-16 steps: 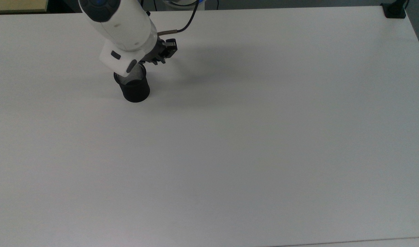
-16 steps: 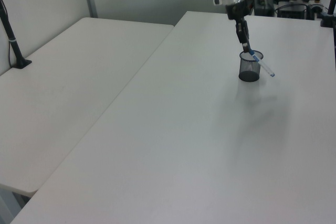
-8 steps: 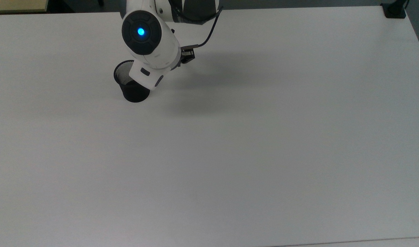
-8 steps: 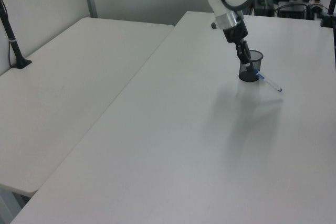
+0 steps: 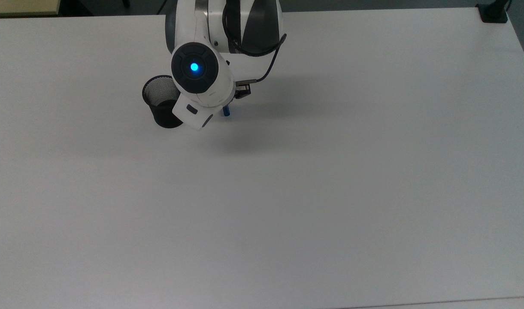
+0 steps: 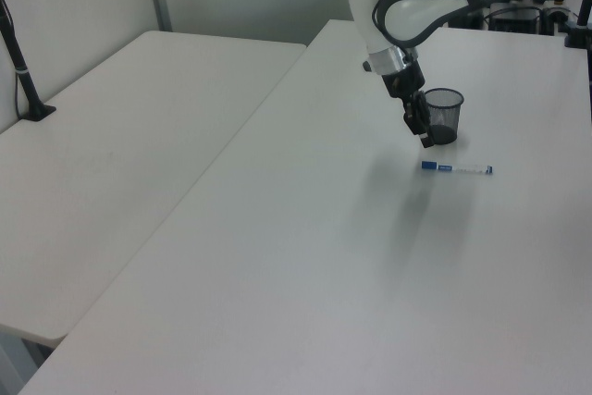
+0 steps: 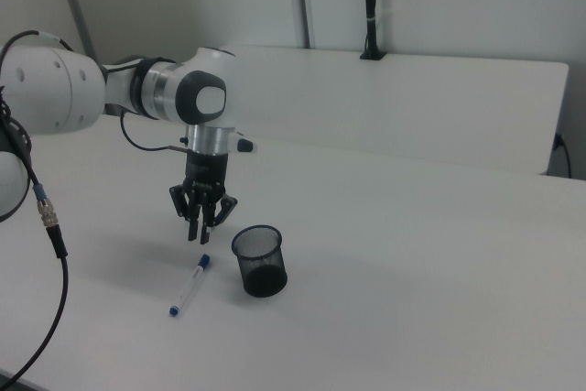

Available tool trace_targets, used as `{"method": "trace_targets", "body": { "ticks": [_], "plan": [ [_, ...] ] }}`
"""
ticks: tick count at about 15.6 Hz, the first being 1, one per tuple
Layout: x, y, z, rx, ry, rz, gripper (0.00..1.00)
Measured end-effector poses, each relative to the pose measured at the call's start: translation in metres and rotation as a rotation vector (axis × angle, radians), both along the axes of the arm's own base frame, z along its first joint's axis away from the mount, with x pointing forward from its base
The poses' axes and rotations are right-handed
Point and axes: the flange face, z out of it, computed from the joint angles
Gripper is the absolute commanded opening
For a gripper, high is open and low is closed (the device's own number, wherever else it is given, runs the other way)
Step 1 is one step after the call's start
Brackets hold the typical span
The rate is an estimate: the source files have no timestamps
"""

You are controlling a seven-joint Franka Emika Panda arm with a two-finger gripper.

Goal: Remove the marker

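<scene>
the marker (image 6: 457,169) lies flat on the white table (image 6: 305,256), outside the black mesh cup (image 6: 444,116) and just beside it, not touching. in the left view it sits in front of the cup, its blue cap toward the left view's left and the small blue end toward the left view's right. in the right view the marker (image 7: 187,287) lies to the cup's (image 7: 259,261) left, slanted, with the cap nearer the cup's rim side and the blue end farther away. in the top view one blue end of the marker (image 5: 225,111) peeks out from under the arm, right of the cup (image 5: 160,102). the cup stands upright. the gripper (image 7: 203,226) hangs above the table between cup and marker, just over the marker's cap end, released: its fingers are spread apart and grasp nothing. in the left view the gripper (image 6: 423,133) overlaps the cup's left side.
</scene>
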Motion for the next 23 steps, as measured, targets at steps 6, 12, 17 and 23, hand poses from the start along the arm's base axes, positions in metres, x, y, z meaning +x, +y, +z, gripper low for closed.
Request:
{"method": "trace_targets", "body": {
  "ticks": [6, 12, 17, 23],
  "plan": [
    [0.004, 0.000, -0.010, -0.012, -0.002, -0.017, 1.00],
    [0.014, -0.011, 0.035, -0.127, -0.096, -0.124, 1.00],
    [0.000, -0.058, 0.137, -0.126, -0.253, -0.218, 1.00],
    [-0.024, -0.108, 0.197, -0.130, -0.343, -0.303, 1.00]
  ]
}}
